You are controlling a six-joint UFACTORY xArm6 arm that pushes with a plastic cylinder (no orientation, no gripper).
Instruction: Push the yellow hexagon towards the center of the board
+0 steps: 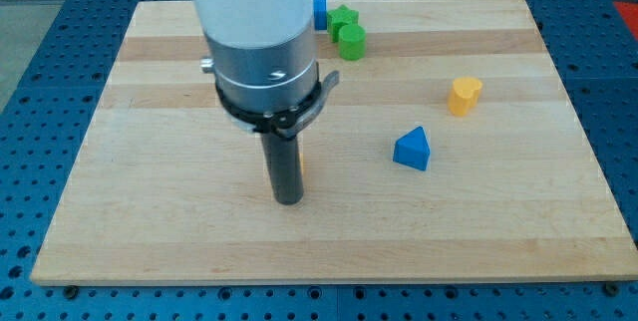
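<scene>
Wooden board (498, 231) lies on blue perforated bench (613, 82). No jaws on this rig, only rod; my tip (288, 201) sits left of board centre, orange sliver (301, 161) just behind rod. Yellow heart (464, 95) near right edge, blue triangular block (412, 150) lower-left of it. Green blocks (347, 34) and blue block (320, 12) crowd top edge. Bare wood along bottom edge.

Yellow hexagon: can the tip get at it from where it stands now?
Probably yes. My tip is low on the board, left of the blue triangle; the yellow hexagon sits just behind the rod. The triangle lies off the direct line, so skirting it looks needless.
</scene>
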